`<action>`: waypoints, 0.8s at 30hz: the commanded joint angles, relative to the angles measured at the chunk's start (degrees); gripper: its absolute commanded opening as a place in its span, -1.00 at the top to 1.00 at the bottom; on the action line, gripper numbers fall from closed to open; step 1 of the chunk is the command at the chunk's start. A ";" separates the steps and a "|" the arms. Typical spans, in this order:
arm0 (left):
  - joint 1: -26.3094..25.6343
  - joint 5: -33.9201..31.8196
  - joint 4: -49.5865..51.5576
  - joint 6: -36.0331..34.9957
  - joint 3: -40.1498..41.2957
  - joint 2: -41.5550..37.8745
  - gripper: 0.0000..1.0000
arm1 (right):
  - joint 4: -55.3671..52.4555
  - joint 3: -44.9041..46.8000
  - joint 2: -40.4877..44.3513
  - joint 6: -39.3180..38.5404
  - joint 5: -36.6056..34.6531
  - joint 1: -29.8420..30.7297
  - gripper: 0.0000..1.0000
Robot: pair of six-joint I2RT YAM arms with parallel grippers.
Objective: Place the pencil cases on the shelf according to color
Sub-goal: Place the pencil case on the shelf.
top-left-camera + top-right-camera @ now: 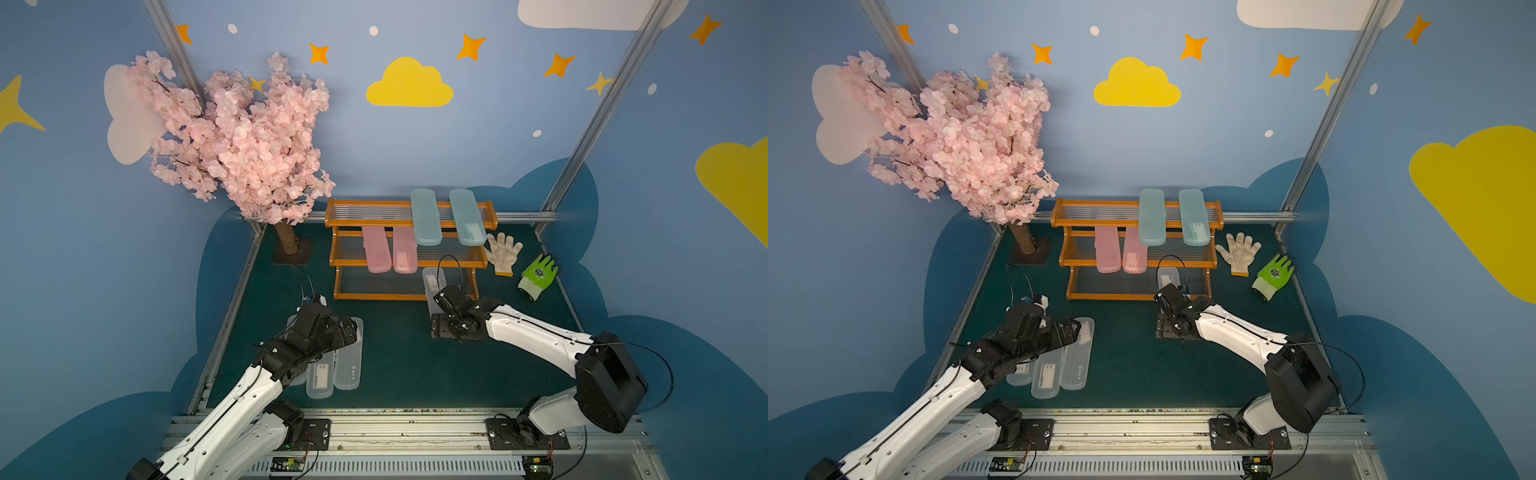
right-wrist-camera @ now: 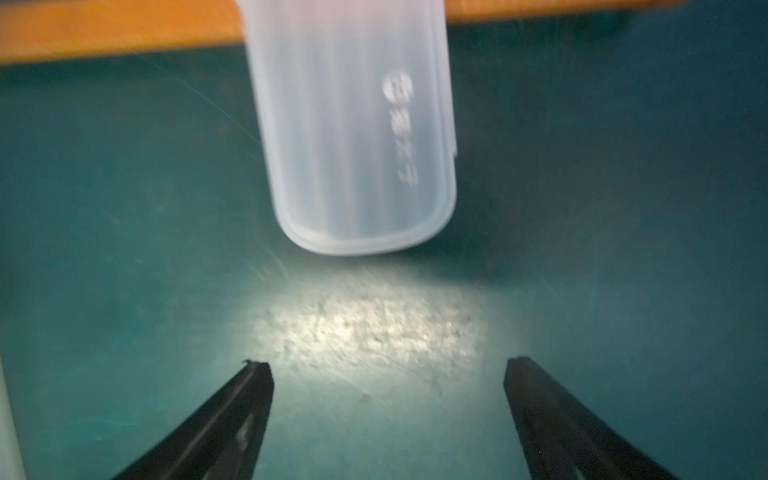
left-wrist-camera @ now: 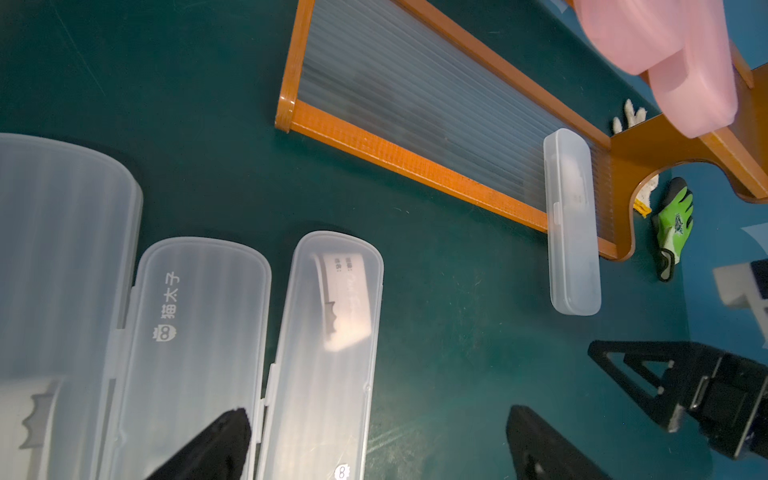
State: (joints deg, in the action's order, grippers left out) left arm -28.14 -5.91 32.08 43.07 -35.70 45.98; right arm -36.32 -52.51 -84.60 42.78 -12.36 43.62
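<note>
Right wrist view: my right gripper [image 2: 387, 363] wide, empty. Clear pencil case [image 2: 353, 124] likely light, slick, stiff; grip across width.

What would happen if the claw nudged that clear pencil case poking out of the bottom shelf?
The clear pencil case looks like rigid moulded plastic, so it probably stays stiff. Its smooth, glossy surface may slip in a grip. Flat and lying across the front rail of the shelf, it would likely slide or pivot, not roll.
</note>
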 commanded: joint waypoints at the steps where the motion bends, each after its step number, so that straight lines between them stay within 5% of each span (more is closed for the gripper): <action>1: -0.03 -0.31 1.62 -0.27 0.97 -0.45 -1.00 | 2.71 2.76 0.58 2.57 0.78 0.46 -0.63; 5: -0.07 -0.14 1.39 -0.27 1.07 -0.08 -1.00 | 8.62 4.04 -1.71 2.57 1.09 0.41 0.11; 7: -0.07 0.04 1.28 -0.19 1.16 0.16 -1.00 | 10.30 3.06 -3.77 2.39 0.24 0.26 0.27; 24: -0.07 1.67 0.97 0.44 3.41 1.45 -1.00 | 13.38 -12.01 -15.32 -5.17 -1.52 -4.33 0.36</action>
State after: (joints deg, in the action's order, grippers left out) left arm -28.14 -5.48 32.86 43.13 -33.36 47.40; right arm -24.67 -62.37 -98.41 39.46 -12.45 39.51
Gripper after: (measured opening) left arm 0.998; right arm 0.322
